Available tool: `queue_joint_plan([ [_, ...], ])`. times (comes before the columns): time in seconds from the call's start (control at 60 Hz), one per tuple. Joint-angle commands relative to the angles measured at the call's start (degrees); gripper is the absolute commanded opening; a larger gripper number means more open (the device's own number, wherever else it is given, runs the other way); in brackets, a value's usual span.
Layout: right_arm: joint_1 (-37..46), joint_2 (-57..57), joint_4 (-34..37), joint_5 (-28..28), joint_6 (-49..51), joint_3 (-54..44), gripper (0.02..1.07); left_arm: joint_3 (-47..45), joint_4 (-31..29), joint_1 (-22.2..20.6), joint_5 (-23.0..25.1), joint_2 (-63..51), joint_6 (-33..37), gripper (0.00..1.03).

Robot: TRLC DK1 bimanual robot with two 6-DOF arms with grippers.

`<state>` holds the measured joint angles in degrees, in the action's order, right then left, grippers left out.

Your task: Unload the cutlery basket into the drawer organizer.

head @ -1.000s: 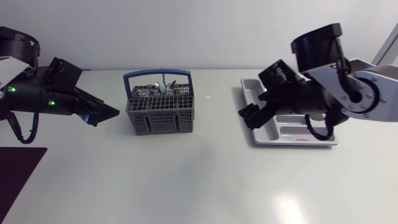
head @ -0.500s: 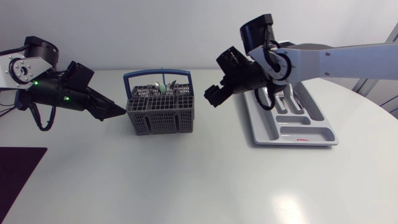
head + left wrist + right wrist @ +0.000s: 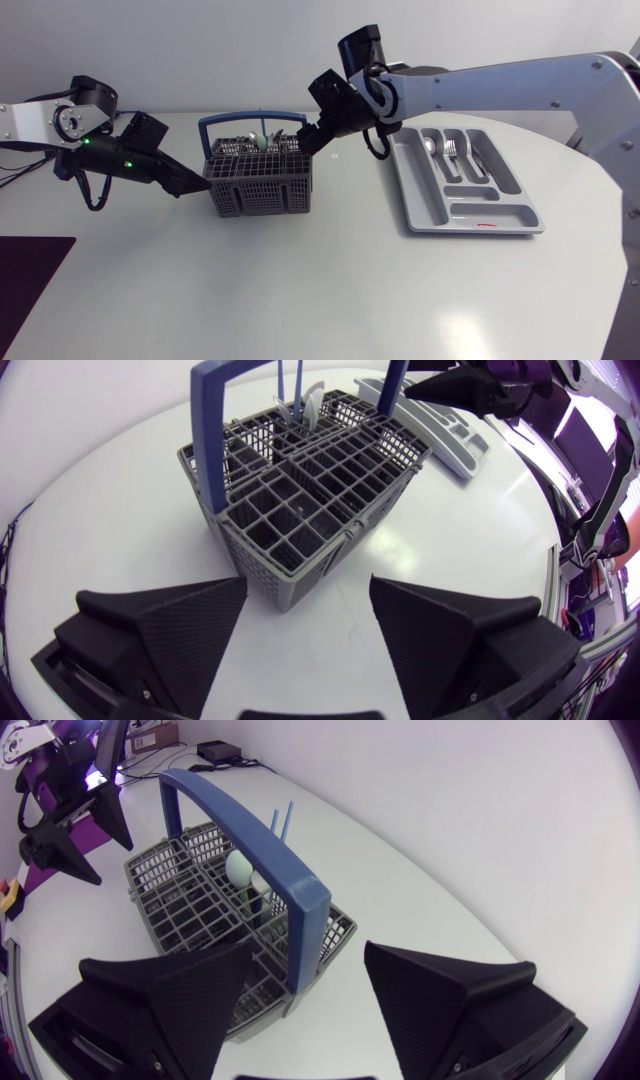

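White tabletop carries everything, and we place each thing by the cutlery basket, which stands just left of the table's middle.

Our right arm comes in long from the right and reaches past the drawer organizer, which lies well apart from the basket on its right. The right gripper hangs at the basket's upper right corner with its fingers spread and nothing between them. In its wrist view the foot of the blue handle stands just ahead of the gap.

Our left arm comes in low from the left. The left gripper is also spread wide and empty, with the basket's left corner just ahead of its tips. We cannot tell whether it touches the wall.

The organizer holds cutlery in its far, long compartments: a spoon, a fork and one more piece beside them. Its near compartments look bare.

Few pieces are left in the basket. A pale, rounded utensil head and two thin blue stems stand upright in a cell under the handle arch, towards the basket's far side.

We judge the coming pick turns on this: the pieces stand with their long axis vertical, ahead of and below the right gripper and past the handle. The right arm is nearer, so it would have to come down from above, clear of the arch.
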<state>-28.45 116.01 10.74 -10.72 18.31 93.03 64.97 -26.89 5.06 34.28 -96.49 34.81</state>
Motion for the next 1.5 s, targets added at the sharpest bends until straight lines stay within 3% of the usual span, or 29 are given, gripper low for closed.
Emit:
queue_joint_plan([
  [0.0,-0.3,3.0,0.7,-0.1,0.8,2.2,0.57,1.5,0.6,-0.5,1.0,-1.9,1.5,0.87],
  [0.083,-0.6,3.7,0.3,-0.1,0.8,2.4,0.36,1.5,0.7,-0.5,1.4,-2.0,1.5,0.87],
  [0.25,-0.8,3.2,0.2,0.2,0.9,1.2,0.29,1.3,0.6,-0.5,2.2,-1.8,1.5,0.87],
  [0.8,-4.9,-8.4,0.1,2.1,1.7,-14.1,0.26,-8.7,0.1,-4.8,6.1,8.1,1.9,0.87],
  [1.25,-9.8,-19.3,0.4,13.1,0.0,-28.8,0.26,-16.2,-2.1,-4.4,6.1,16.4,5.3,0.87],
  [1.317,-9.4,-19.9,0.4,13.1,-0.7,-29.0,0.31,-16.0,-2.6,-4.4,6.1,17.2,5.3,0.87],
  [1.433,-8.5,-22.5,1.0,12.8,-1.3,-29.9,0.80,-15.9,-3.8,-4.7,6.1,19.8,5.0,0.87],
  [1.483,-8.2,-24.1,1.6,12.7,-1.4,-30.6,0.89,-15.8,-4.8,-4.6,6.1,21.0,5.1,0.87],
])
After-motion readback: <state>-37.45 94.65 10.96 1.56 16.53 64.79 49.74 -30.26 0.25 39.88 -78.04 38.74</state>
